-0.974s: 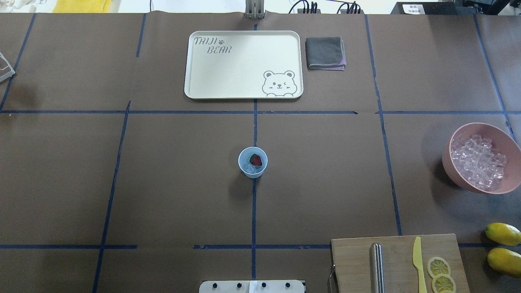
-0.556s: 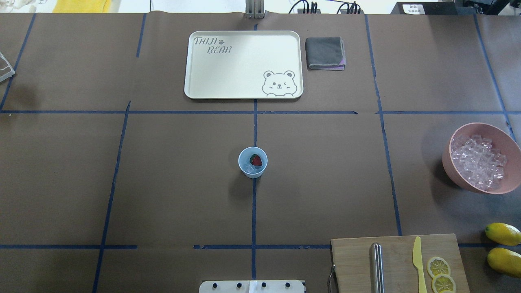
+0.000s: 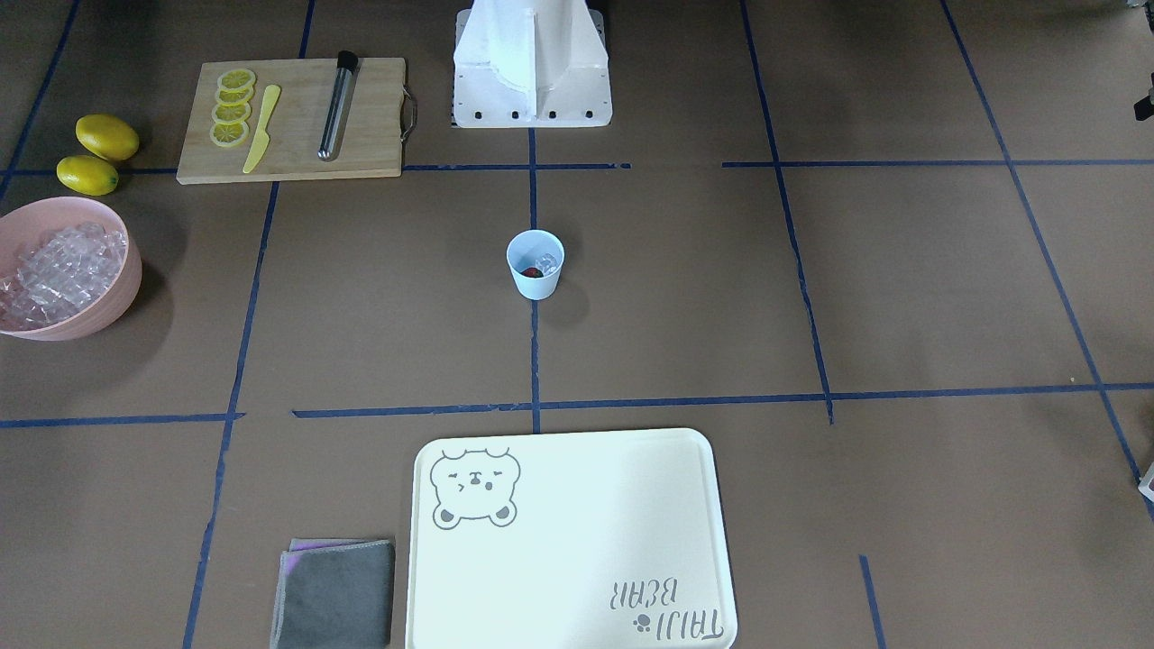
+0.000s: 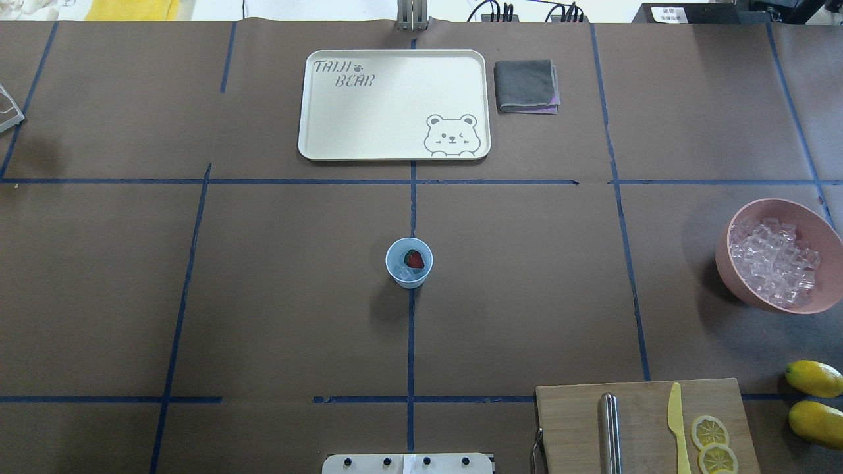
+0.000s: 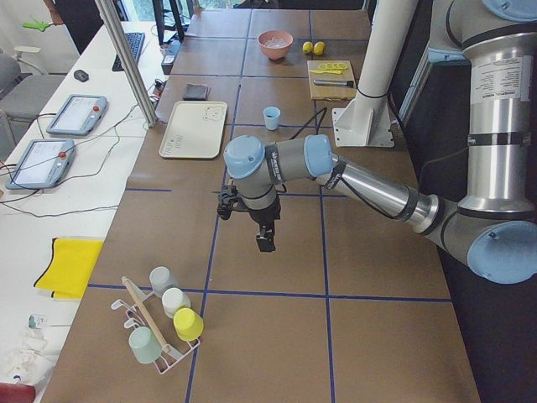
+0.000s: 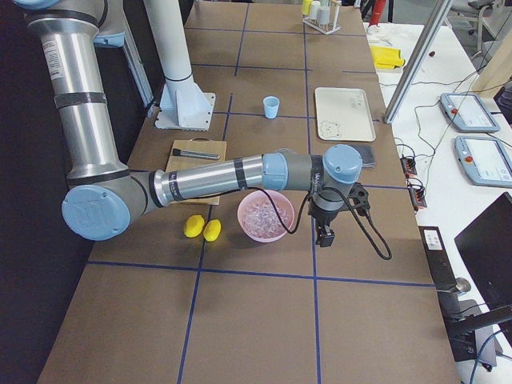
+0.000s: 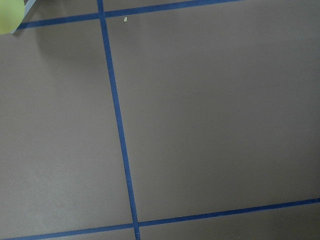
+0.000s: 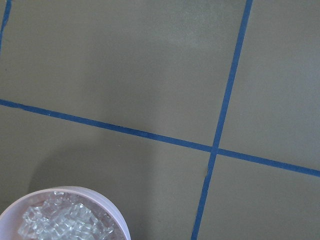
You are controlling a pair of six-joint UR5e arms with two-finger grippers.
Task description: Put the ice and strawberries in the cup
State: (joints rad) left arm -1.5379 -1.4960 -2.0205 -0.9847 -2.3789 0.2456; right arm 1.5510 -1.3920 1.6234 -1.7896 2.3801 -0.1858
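The light blue cup (image 4: 409, 262) stands at the table's middle, also in the front-facing view (image 3: 535, 263). Inside it lie a dark red strawberry (image 4: 414, 259) and a few clear ice cubes (image 4: 403, 272). More ice (image 4: 774, 262) fills the pink bowl (image 4: 728, 263) at the right edge; the right wrist view shows it too (image 8: 65, 222). My left gripper (image 5: 265, 239) hangs over bare table far left of the cup. My right gripper (image 6: 326, 236) hangs just beyond the bowl. Both show only in side views, so I cannot tell whether they are open or shut.
A cream tray (image 4: 316, 141) and a folded grey cloth (image 4: 525, 85) lie at the back. A cutting board (image 4: 573, 421) with a yellow knife (image 4: 677, 421), a metal tube (image 4: 610, 431) and lemon slices (image 4: 710, 431) sits front right, beside two lemons (image 4: 814, 378). A cup rack (image 5: 159, 327) stands far left.
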